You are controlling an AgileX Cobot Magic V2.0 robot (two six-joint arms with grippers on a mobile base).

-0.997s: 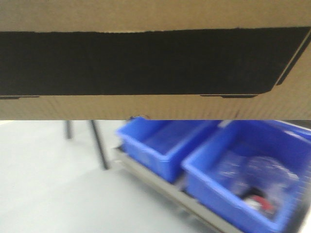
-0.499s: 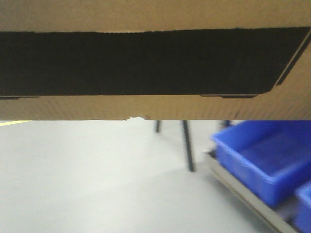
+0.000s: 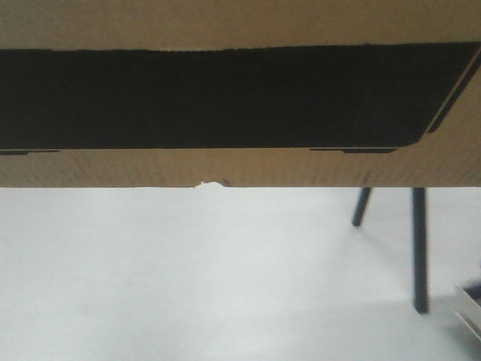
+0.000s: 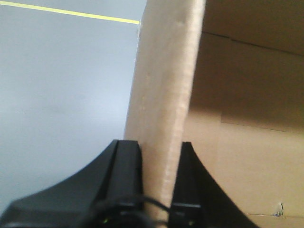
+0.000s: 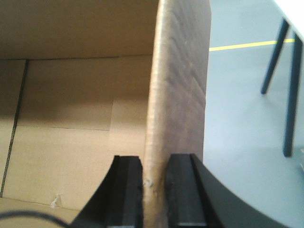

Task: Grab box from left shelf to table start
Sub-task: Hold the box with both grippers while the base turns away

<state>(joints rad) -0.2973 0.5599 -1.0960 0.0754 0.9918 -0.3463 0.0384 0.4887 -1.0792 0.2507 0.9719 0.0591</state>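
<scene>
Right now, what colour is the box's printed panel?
Black printed panel on the brown box; front-facing view shows it best.

Floor pale grey, smooth, fills the lower half of the front view. Two slim dark legs stand on it at right: one upright, one slanting, tops hidden there. In the right wrist view the legs run up to a white table corner at top right. Thin straight yellow line painted on the floor, passing behind the legs. Blurred pale edge low at far right, near the upright leg's foot, can't tell what
</scene>
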